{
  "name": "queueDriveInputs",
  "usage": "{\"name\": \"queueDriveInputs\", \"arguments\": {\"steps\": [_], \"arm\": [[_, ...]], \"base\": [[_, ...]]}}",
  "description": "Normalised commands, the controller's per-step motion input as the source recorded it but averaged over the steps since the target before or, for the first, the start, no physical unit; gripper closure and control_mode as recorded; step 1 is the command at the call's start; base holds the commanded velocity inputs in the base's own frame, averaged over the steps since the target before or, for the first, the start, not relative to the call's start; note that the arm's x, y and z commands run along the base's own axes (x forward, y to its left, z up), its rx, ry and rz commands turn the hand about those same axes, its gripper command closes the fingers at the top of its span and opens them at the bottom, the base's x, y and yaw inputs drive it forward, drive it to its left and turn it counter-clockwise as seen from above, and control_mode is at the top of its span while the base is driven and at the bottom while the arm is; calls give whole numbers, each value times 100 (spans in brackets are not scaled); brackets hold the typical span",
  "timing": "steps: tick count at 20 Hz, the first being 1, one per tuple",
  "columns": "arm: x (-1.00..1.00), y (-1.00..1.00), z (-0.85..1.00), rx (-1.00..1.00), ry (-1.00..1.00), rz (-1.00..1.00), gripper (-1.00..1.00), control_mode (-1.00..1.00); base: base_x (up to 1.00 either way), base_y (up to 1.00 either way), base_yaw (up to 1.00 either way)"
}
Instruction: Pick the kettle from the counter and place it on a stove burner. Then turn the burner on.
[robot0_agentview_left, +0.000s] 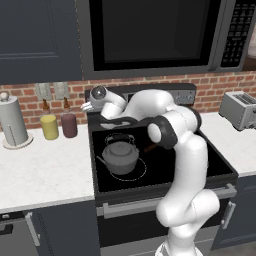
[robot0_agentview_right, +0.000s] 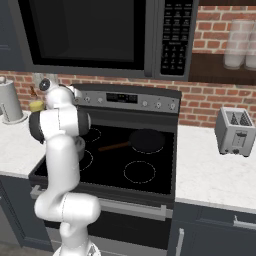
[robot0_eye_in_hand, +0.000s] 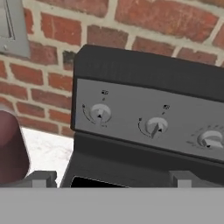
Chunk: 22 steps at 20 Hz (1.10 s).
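Kettle (robot0_agentview_left: 119, 155) sits upright on the stove burner (robot0_agentview_left: 141, 173), the big white-outlined circle at the front left of the black cooktop (robot0_agentview_left: 210, 162), below and nearer the robot than the end effector (robot0_agentview_left: 86, 106). End effector is up at the rear left corner of the stove, close to the control panel (robot0_eye_in_hand: 148, 118) and pointed at it. In the hand view the two fingertips (robot0_eye_in_hand: 42, 178) stand far apart, so it is spread wide with nothing between them. Straight ahead of it are the knobs: leftmost knob (robot0_eye_in_hand: 100, 113) slightly left of centre, second knob (robot0_eye_in_hand: 156, 125) right of centre, a third knob (robot0_eye_in_hand: 211, 139) at the far right edge. To its left, a dark maroon canister (robot0_agentview_left: 69, 125) on the white worktop (robot0_agentview_left: 45, 172), a yellow canister (robot0_agentview_left: 49, 126) beyond that, then a paper towel roll (robot0_agentview_left: 12, 120). Frying pan (robot0_agentview_right: 146, 139) with brown handle lies on the cooktop to its right, further back than the kettle. Toaster (robot0_agentview_right: 233, 131) is on the worktop far to the right. Microwave (robot0_agentview_left: 155, 35) hangs above.
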Motion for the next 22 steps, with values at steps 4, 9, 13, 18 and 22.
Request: {"name": "queueDriveInputs", "arguments": {"steps": [4, 9, 13, 18, 22], "arm": [[24, 0, -14, 0, 0, -3, -100, -100], [31, 4, 0, 0, 0, -2, -100, -100], [34, 3, 0, 0, 0, -4, -100, -100], [21, 1, -10, 0, 0, -2, -100, -100], [16, 3, -15, 0, 0, 0, -100, -100]], "base": [[0, 0, 0], [0, 0, 0], [0, 0, 0], [0, 0, 0], [0, 0, 0]]}}
